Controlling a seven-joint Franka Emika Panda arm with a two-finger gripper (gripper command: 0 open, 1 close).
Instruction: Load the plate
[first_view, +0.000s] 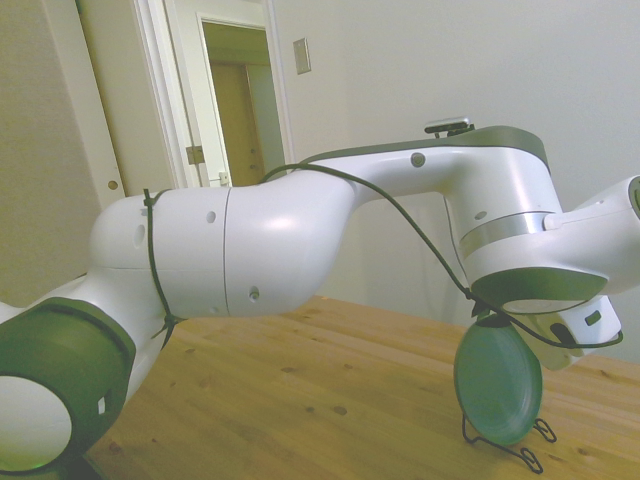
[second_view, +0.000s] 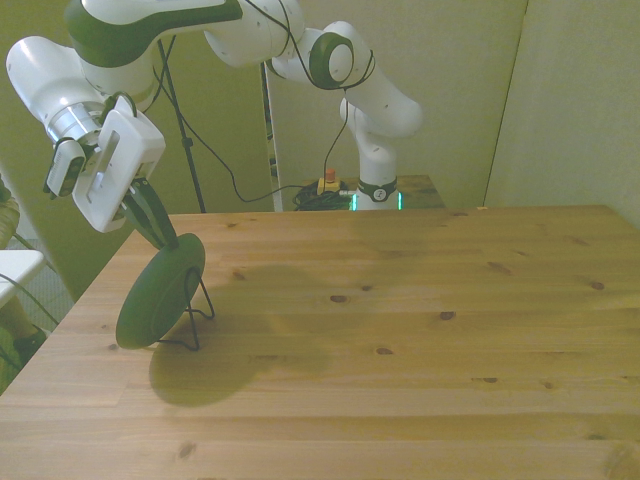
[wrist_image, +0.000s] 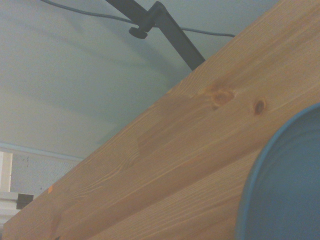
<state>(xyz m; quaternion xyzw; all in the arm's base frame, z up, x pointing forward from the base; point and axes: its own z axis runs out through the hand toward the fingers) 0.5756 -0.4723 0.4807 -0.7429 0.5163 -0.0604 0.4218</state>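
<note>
I've got the plate (second_view: 160, 292) on edge, my jaws (second_view: 160, 229) pinching its top rim from above, near the front view's left side of the worktop (second_view: 420, 340). Upright is the point: it has to slot into the thin black wire stand (first_view: 515, 445), whose feet show under its bottom edge. It looks seated in the stand already, leaning a little, though I can't tell if its weight rests there fully. The stand carries nothing else.

I am seeing one plate (second_view: 158, 295), one black wire stand (second_view: 196, 312) carrying it, and one wooden counter (second_view: 400, 330) lying under both of them.
</note>
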